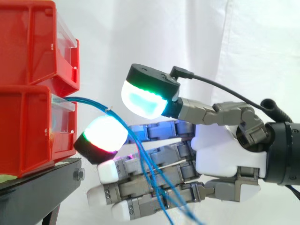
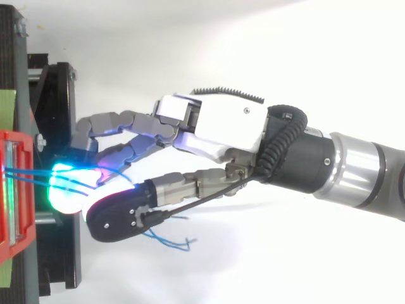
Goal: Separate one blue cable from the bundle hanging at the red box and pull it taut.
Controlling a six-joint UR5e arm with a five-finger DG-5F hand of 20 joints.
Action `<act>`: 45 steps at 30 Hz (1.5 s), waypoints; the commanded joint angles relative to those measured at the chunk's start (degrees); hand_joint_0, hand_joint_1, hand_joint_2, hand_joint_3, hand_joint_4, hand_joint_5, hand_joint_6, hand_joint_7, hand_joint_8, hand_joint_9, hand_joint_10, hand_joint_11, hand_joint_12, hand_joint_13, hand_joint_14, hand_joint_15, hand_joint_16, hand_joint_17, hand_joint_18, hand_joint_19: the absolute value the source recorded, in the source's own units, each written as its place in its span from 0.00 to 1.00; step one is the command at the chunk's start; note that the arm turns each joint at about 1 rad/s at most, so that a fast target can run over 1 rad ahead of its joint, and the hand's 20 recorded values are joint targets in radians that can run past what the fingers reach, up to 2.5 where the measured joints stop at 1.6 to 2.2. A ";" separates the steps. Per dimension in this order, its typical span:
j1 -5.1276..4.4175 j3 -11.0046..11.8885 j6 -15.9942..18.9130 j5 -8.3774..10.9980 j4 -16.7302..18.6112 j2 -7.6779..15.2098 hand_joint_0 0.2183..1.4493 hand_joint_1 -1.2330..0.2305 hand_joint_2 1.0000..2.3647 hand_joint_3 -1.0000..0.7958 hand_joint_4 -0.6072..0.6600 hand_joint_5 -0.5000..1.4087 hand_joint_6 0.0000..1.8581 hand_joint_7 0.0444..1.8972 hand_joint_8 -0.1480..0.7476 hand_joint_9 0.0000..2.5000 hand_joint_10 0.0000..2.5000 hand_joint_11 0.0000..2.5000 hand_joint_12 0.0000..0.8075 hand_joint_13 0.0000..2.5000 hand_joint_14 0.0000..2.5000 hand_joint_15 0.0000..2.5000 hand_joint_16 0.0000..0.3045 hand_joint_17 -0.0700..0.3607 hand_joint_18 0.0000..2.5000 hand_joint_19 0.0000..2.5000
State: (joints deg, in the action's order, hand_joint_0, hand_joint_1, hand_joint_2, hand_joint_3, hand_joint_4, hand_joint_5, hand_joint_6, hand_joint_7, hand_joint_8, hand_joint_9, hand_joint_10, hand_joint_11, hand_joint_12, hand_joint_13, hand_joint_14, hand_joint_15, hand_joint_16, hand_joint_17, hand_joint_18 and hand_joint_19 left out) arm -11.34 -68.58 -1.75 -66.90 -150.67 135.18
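Evidently the hand [image 1: 220,150] grips nothing, fingers [image 1: 105,133] spread beneath the blue cables [image 1: 89,100] at the red box [image 1: 28,126]; closing now might pinch several.

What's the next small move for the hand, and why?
Probably close the thumb pad onto the glowing fingertip to pinch one strand: the thin blue cables arc slack from the lower red plastic bin through the gap between them, and the hand grips nothing yet.
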 commanded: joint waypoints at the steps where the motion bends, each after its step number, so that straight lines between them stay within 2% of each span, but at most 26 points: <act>1: 0.00 1.87 0.00 0.02 -4.63 -0.01 0.31 0.42 0.01 0.38 0.64 0.20 0.28 0.70 0.52 0.30 0.01 0.21 0.39 0.24 0.00 0.08 0.12 0.35 0.23 0.07; 3: 0.00 3.10 0.35 0.02 -6.83 -0.01 0.32 0.42 0.01 0.40 0.63 0.20 0.30 0.68 0.52 0.30 0.01 0.22 0.39 0.24 0.00 0.08 0.12 0.35 0.23 0.07; 4: 0.00 3.19 0.43 -0.07 -9.29 -0.01 0.32 0.42 0.01 0.40 0.63 0.20 0.30 0.69 0.52 0.30 0.01 0.22 0.39 0.24 0.00 0.08 0.12 0.35 0.23 0.07; 8: 0.00 3.89 0.43 -0.07 -12.72 -0.62 0.32 0.42 0.01 0.42 0.63 0.19 0.33 0.66 0.52 0.30 0.01 0.22 0.39 0.24 0.00 0.08 0.12 0.35 0.23 0.07; 11: 0.00 3.89 0.43 0.02 -13.77 -0.98 0.32 0.41 0.01 0.42 0.63 0.19 0.33 0.66 0.52 0.30 0.01 0.22 0.39 0.24 0.00 0.09 0.12 0.35 0.23 0.07; 14: 0.00 3.89 0.26 -0.07 -14.21 -1.41 0.31 0.41 0.01 0.38 0.63 0.19 0.34 0.65 0.52 0.30 0.01 0.22 0.39 0.24 0.00 0.09 0.11 0.35 0.23 0.07; 17: 0.00 3.89 0.35 -0.07 -14.21 -1.68 0.28 0.46 0.01 0.34 0.64 0.19 0.34 0.65 0.52 0.30 0.01 0.22 0.40 0.24 0.00 0.09 0.12 0.35 0.23 0.07; 23: 0.17 3.98 0.08 0.19 -14.21 -2.47 0.28 0.50 0.00 0.32 0.64 0.19 0.34 0.64 0.53 0.30 0.01 0.22 0.40 0.24 0.00 0.08 0.12 0.35 0.23 0.07; 30: 0.44 3.98 -0.09 0.28 -13.95 -2.47 0.30 0.44 0.01 0.35 0.64 0.19 0.36 0.63 0.53 0.31 0.01 0.24 0.39 0.25 0.00 0.08 0.11 0.34 0.23 0.06; 34: 0.52 4.50 -0.09 0.28 -14.04 -2.47 0.32 0.43 0.01 0.42 0.64 0.18 0.39 0.60 0.53 0.31 0.01 0.24 0.39 0.25 0.00 0.08 0.11 0.34 0.23 0.06; 39: 0.70 4.86 -0.18 0.28 -13.86 -2.47 0.34 0.34 0.02 0.50 0.64 0.16 0.42 0.55 0.53 0.31 0.01 0.26 0.39 0.24 0.00 0.08 0.11 0.34 0.23 0.07; 45: 0.70 4.86 -0.71 0.28 -13.86 -2.47 0.36 0.31 0.01 0.41 0.64 0.16 0.43 0.54 0.52 0.31 0.01 0.27 0.39 0.24 0.00 0.08 0.11 0.34 0.23 0.07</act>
State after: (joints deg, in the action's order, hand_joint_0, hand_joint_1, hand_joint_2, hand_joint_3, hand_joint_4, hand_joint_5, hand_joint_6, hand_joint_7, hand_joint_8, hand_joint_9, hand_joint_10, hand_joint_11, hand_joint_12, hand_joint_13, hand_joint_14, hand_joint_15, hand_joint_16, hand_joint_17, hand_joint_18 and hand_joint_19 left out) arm -10.65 -63.75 -2.29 -66.62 -164.54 132.72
